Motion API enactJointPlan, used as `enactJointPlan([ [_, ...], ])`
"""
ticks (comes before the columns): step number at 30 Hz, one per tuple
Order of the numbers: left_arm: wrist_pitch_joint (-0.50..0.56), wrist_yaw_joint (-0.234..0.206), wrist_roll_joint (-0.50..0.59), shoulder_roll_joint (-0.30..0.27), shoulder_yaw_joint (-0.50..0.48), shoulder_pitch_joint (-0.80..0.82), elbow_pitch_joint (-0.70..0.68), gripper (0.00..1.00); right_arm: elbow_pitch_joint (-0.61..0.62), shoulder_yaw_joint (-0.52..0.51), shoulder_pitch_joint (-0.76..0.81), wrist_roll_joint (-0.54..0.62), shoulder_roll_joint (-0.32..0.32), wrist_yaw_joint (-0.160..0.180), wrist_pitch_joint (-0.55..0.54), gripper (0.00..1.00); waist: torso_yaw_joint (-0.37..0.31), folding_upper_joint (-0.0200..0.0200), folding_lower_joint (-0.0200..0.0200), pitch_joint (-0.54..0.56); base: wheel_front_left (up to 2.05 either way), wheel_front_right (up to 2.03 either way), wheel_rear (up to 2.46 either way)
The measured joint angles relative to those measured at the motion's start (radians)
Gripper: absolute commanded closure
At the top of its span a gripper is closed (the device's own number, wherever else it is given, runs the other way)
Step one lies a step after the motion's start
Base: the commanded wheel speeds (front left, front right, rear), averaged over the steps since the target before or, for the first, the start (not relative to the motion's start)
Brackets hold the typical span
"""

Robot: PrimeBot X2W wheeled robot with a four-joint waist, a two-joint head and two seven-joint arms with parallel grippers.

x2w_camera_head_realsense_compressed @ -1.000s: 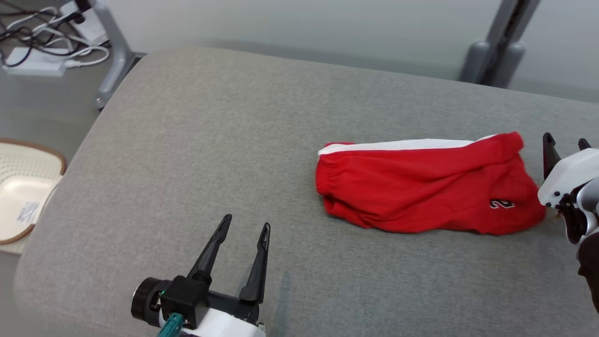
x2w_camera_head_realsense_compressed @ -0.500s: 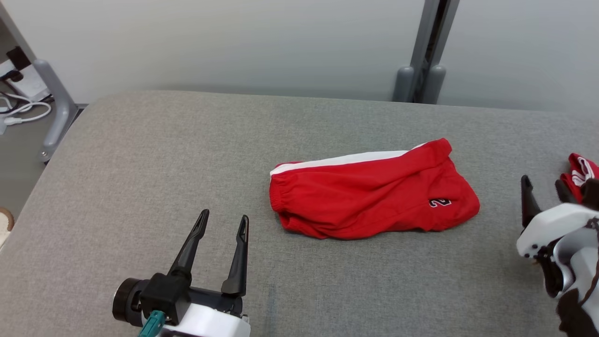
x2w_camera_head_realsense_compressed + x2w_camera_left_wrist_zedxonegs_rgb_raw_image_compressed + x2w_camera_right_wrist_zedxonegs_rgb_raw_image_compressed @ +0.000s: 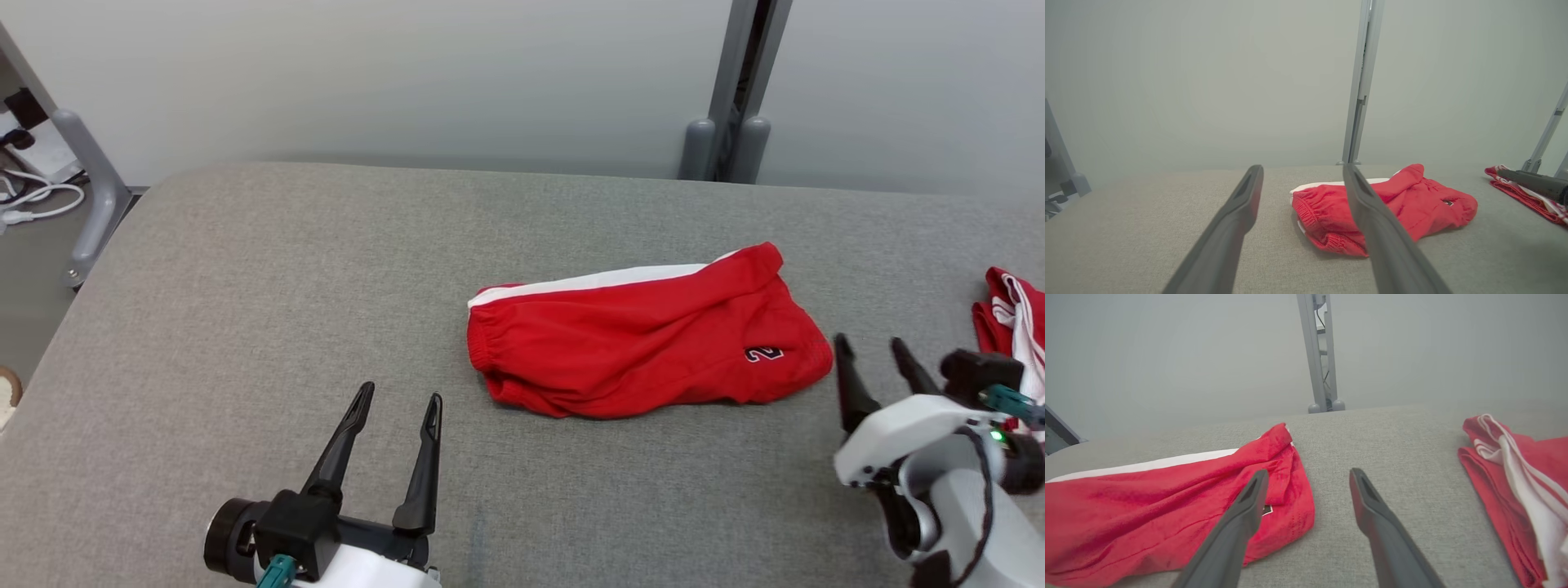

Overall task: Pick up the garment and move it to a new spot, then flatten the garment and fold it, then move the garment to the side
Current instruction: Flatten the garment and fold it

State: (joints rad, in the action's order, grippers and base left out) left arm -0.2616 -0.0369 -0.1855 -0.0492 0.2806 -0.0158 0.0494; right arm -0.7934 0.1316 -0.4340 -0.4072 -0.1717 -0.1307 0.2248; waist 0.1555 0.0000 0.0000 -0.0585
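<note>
Both sets of fingers released and empty; red shorts (image 3: 645, 335) lie at the middle of the counter (image 3: 286, 269).
Your left gripper (image 3: 401, 392) sits high over the near edge, fingers spread, holding nothing; the red shorts lie ahead and to its right, well apart. Their long axis runs across the counter, waistband pointing left, hem right, white stripe along the far edge. Your right gripper (image 3: 869, 343), likewise spread and empty, is nearer, fingertips just beside the hem end. A second red garment (image 3: 1008, 318) lies farther right.
</note>
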Motion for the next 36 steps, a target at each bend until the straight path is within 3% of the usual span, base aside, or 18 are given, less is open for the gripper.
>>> enactJointPlan([
  [6,0.000,0.002,-0.001,0.000,0.021,0.004,0.009,0.00,0.026,0.046,-0.037,-0.067,0.045,0.000,-0.124,0.00,0.035,0.0000,0.0000,-0.018,0.00,0.00,0.00],
  [12,0.000,0.001,-0.009,0.000,0.053,0.007,0.015,0.00,-0.058,0.030,-0.085,-0.126,0.059,0.000,-0.226,0.00,0.087,0.0000,0.0000,-0.031,0.00,0.00,0.00],
  [19,0.000,-0.001,-0.012,0.000,0.062,0.006,0.022,0.00,-0.147,0.004,-0.131,-0.153,0.054,0.000,-0.276,0.00,0.142,0.0000,0.0000,-0.039,0.00,0.00,0.00],
  [25,0.000,-0.001,-0.012,0.000,0.061,0.003,0.023,0.00,-0.185,0.009,-0.144,-0.163,0.049,0.000,-0.290,0.00,0.150,0.0000,0.0000,-0.038,0.00,0.00,0.00],
  [26,0.000,-0.003,-0.012,0.000,0.062,0.003,0.023,0.00,-0.187,0.013,-0.147,-0.166,0.049,0.000,-0.295,0.38,0.149,0.0000,0.0000,-0.038,0.00,0.00,0.00],
  [27,0.000,-0.004,-0.012,0.000,0.063,0.003,0.023,0.00,-0.186,0.019,-0.149,-0.168,0.050,0.000,-0.295,0.38,0.148,0.0000,0.0000,-0.039,0.00,0.00,0.00],
  [28,0.000,-0.004,-0.012,0.000,0.063,0.003,0.022,0.00,-0.185,0.026,-0.150,-0.171,0.052,0.000,-0.296,0.78,0.147,0.0000,0.0000,-0.039,0.00,0.00,0.00],
  [29,0.000,-0.004,-0.012,0.000,0.064,0.003,0.022,0.00,-0.184,0.035,-0.150,-0.173,0.054,0.000,-0.296,1.00,0.145,0.0000,0.0000,-0.039,0.00,0.00,0.00],
  [36,0.000,-0.005,-0.012,0.000,0.065,0.002,0.022,0.00,-0.163,0.079,-0.141,-0.182,0.038,0.000,-0.286,1.00,0.131,0.0000,0.0000,-0.038,0.00,0.00,0.00],
])
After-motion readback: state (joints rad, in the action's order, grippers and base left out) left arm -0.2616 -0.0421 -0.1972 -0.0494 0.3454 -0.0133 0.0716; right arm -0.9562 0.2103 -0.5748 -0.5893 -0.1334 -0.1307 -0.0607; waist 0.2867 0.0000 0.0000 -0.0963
